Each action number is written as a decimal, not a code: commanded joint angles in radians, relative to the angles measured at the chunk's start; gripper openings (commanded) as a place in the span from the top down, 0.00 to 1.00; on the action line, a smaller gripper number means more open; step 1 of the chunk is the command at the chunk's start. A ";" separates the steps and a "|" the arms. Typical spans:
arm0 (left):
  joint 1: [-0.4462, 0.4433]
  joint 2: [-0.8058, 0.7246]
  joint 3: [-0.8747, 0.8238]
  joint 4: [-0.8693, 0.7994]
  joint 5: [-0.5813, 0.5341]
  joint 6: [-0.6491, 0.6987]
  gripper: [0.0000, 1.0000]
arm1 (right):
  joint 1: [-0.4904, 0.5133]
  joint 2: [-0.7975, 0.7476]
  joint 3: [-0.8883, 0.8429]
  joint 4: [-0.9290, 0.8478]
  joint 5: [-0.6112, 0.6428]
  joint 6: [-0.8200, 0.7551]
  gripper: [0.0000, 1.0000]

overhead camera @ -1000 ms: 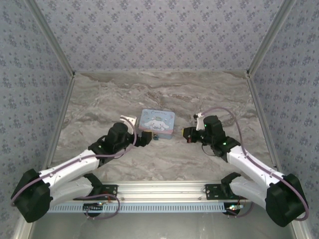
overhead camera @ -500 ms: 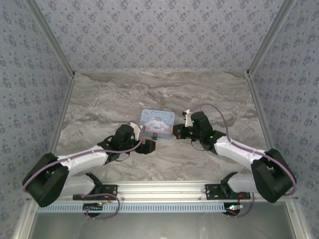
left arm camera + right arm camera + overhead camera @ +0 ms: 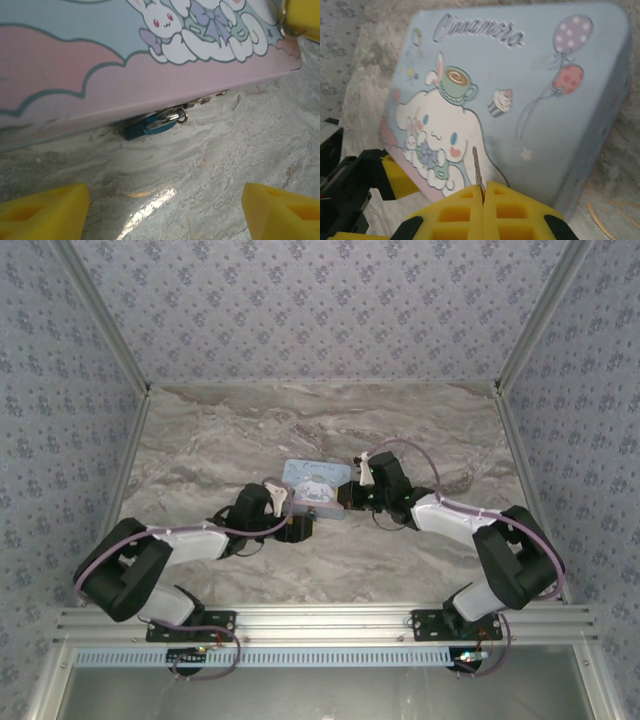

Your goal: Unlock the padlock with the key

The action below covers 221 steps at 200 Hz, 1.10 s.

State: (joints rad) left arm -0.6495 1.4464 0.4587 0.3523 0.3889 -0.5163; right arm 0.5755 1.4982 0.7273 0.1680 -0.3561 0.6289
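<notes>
Key (image 3: 475, 169), apparently, in right gripper (image 3: 483, 196)

Both arms share one build: the left arm (image 3: 190, 540) and the right arm (image 3: 452, 522) have glossy white link shells joined by bulky, rounded black joint housings. A lilac-grey cable (image 3: 108, 556) runs along the left arm's outside, and a second cable (image 3: 412, 448) of the same colour follows the right arm. Each base sits on a black bracket (image 3: 192, 624). The left gripper (image 3: 300, 525) and the right gripper (image 3: 345, 498) are black-bodied, each with a small white piece at the wrist. Their fingers carry bright yellow pads (image 3: 42, 210), those on the right moulded with square recesses
</notes>
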 commanded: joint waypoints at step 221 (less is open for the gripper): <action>0.002 0.273 0.088 0.322 0.024 0.082 0.51 | 0.035 0.036 -0.029 -0.050 0.101 0.025 1.00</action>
State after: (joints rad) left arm -0.6460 1.6958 0.5182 0.6582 0.4034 -0.4168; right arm 0.5999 1.4998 0.7242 0.1875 -0.2981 0.6403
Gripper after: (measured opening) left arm 0.504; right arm 0.058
